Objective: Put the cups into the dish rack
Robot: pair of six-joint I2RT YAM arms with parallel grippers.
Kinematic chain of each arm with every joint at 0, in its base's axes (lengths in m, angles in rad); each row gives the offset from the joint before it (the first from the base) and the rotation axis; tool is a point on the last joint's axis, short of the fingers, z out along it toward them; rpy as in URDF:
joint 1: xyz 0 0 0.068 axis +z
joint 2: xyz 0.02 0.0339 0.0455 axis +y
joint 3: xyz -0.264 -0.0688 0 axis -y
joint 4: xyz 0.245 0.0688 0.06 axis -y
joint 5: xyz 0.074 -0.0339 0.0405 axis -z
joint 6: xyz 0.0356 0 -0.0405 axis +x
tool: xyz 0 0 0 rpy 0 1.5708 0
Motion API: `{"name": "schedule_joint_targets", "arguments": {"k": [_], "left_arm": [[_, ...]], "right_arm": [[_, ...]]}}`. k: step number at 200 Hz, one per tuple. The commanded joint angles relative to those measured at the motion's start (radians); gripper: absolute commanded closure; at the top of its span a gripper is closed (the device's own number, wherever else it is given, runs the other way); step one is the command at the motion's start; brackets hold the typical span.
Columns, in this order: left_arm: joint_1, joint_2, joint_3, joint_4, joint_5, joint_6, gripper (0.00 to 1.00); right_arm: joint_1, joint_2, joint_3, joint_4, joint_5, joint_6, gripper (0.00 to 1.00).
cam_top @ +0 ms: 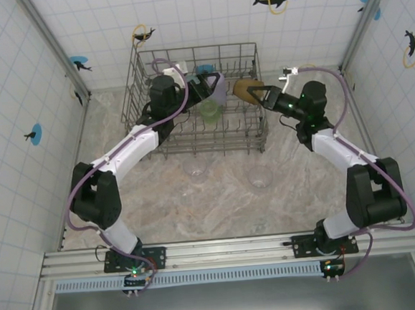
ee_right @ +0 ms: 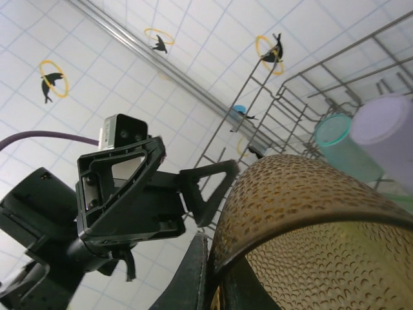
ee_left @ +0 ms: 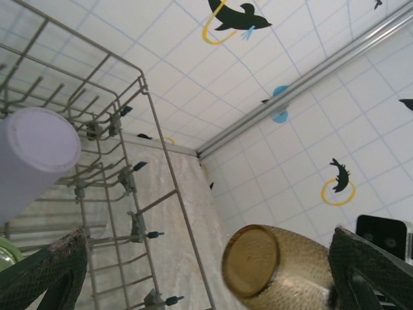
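Right gripper [cam_top: 259, 94] is clamped on the amber cup [cam_top: 246, 89], pinching its wall at the rim. The cup is tipped on its side at the right end of the dish rack [cam_top: 132, 96], base pointing toward the other arm. Left gripper [ee_left: 205, 258] is held above the rack, jaws spread wide, gripping nothing (the lavender cup [ee_left: 32, 161] sits just beside one finger). I've got the teal cup [ee_right: 335, 145] and light green cup [cam_top: 209, 110] in the rack, and two clear cups [cam_top: 194, 172] on the table [cam_top: 304, 190] in front.
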Motion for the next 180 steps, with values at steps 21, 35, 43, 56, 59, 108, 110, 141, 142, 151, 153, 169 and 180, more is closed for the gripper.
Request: {"name": "schedule_joint_targets", "arguments": {"k": [21, 35, 43, 56, 59, 108, 110, 141, 142, 151, 153, 169, 180], "left_arm": [[0.003, 0.013, 0.031, 0.062, 0.029, -0.109, 0.02], [0.002, 0.011, 0.023, 0.069, 0.024, -0.134, 0.02], [0.002, 0.01, 0.016, 0.079, 0.03, -0.147, 0.02], [0.003, 0.011, 0.01, 0.091, 0.039, -0.17, 0.02], [0.002, 0.011, 0.009, 0.094, 0.042, -0.175, 0.02], [0.002, 0.028, 0.006, 0.136, 0.072, -0.234, 0.02], [0.002, 0.029, 0.006, 0.138, 0.073, -0.235, 0.02], [0.001, 0.044, -0.004, 0.182, 0.089, -0.278, 0.02], [0.0, 0.044, -0.003, 0.184, 0.089, -0.28, 0.02], [0.001, 0.049, -0.006, 0.195, 0.093, -0.289, 0.02], [0.0, 0.049, -0.006, 0.196, 0.093, -0.291, 0.02], [-0.005, 0.056, -0.005, 0.205, 0.095, -0.297, 0.02], [-0.009, 0.06, -0.005, 0.208, 0.094, -0.302, 0.02]], "right_arm": [[0.028, 0.079, 0.032, 0.289, -0.024, 0.144, 1.0], [0.029, 0.102, 0.033, 0.367, -0.02, 0.196, 1.0], [0.029, 0.113, 0.037, 0.389, -0.019, 0.213, 1.0], [0.033, 0.129, 0.045, 0.41, -0.019, 0.225, 1.0], [0.034, 0.133, 0.046, 0.413, -0.019, 0.227, 1.0], [0.054, 0.165, 0.052, 0.514, -0.012, 0.268, 1.0], [0.055, 0.165, 0.053, 0.518, -0.012, 0.269, 1.0], [0.059, 0.177, 0.053, 0.584, -0.009, 0.302, 1.0], [0.059, 0.178, 0.053, 0.588, -0.009, 0.303, 1.0], [0.06, 0.183, 0.053, 0.609, -0.008, 0.316, 1.0], [0.061, 0.184, 0.054, 0.613, -0.007, 0.318, 1.0], [0.061, 0.195, 0.061, 0.628, -0.007, 0.335, 1.0], [0.063, 0.2, 0.064, 0.644, -0.007, 0.343, 1.0]]}}
